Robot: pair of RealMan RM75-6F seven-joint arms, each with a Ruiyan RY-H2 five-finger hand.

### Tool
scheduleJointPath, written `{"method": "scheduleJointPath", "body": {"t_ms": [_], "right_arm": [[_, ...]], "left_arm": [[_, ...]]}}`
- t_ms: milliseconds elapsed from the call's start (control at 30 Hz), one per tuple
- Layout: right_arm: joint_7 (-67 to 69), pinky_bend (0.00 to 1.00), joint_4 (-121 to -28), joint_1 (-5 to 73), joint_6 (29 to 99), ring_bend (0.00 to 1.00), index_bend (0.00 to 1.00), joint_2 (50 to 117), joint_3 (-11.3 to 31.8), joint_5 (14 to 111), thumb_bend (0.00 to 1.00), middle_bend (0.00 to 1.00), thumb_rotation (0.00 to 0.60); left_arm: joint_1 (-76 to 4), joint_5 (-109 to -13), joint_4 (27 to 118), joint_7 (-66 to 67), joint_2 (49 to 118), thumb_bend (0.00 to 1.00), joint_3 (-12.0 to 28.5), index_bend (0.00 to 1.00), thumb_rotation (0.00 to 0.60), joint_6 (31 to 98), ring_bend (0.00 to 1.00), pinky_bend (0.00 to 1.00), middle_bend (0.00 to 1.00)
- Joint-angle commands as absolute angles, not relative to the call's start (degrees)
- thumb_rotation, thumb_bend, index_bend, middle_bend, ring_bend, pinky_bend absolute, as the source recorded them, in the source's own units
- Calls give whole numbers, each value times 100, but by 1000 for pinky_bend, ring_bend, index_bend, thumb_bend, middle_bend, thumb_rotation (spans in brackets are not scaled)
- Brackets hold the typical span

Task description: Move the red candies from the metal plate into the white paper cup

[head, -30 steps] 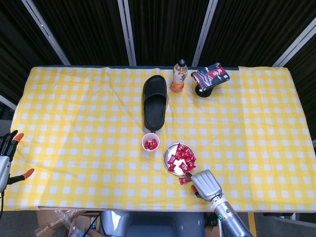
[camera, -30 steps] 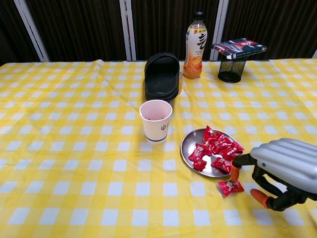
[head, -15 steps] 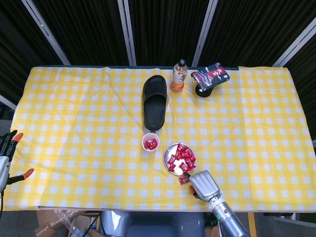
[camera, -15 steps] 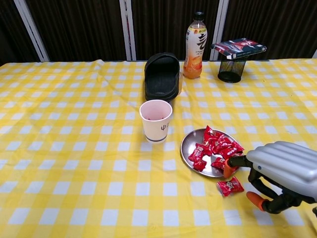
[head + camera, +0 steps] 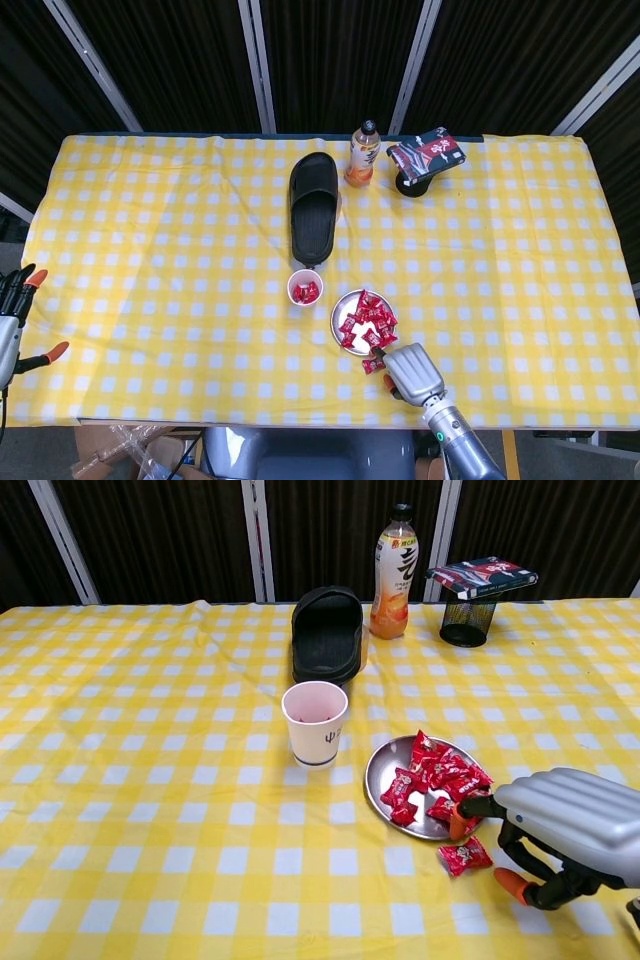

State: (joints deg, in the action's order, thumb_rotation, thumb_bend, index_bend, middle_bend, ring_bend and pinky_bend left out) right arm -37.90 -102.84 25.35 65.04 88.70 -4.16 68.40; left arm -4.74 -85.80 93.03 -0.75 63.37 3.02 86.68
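Note:
The metal plate point(image 5: 376, 770) point(image 5: 338, 312) lies near the table's front edge and holds several red candies point(image 5: 436, 779) point(image 5: 364, 317). One more red candy point(image 5: 465, 856) point(image 5: 372, 365) lies on the cloth just in front of the plate. To the plate's left stands the white paper cup point(image 5: 315, 723) point(image 5: 305, 288), with red candies showing inside in the head view. My right hand point(image 5: 565, 825) point(image 5: 412, 370) hovers right of the loose candy, fingers arched down and apart. One orange fingertip point(image 5: 461, 824) touches the plate's near rim. It holds nothing. My left hand point(image 5: 14, 318) hangs past the table's left edge, fingers spread.
A black slipper point(image 5: 327, 633) lies behind the cup. Further back stand an orange drink bottle point(image 5: 393, 573) and a black mesh holder point(image 5: 467, 620) with a packet on top. Yellow checked cloth point(image 5: 150, 780) covers the table.
My right hand has shifted a little left towards the plate, bringing its orange fingertip to the plate's near rim. The loose candy and my left hand stayed put.

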Motion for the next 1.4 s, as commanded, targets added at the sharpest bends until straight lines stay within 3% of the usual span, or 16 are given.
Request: {"method": "scheduleJointPath", "body": {"t_ms": [33,1200,1400], "right_arm": [[-3764,846,-10238,2522,6492,891,340,8892,-416,6847,502,818,600],[-3610,846,-9988,2423,6445,891,433,9070,-343,6883,472,818,600],[-3584,846,-9965,2416,6419,891,496,9083,-349,6892,472,818,600]], "left_arm": [[-476,-8579,9304,-71,6338,38,301,27,600,8662,0,0,0],[-474,-8541,9318,-45,6340,38,315,27,600,8641,0,0,0],[-475,-8538,9324,-38,6340,38,318,27,600,8638,0,0,0]]}}
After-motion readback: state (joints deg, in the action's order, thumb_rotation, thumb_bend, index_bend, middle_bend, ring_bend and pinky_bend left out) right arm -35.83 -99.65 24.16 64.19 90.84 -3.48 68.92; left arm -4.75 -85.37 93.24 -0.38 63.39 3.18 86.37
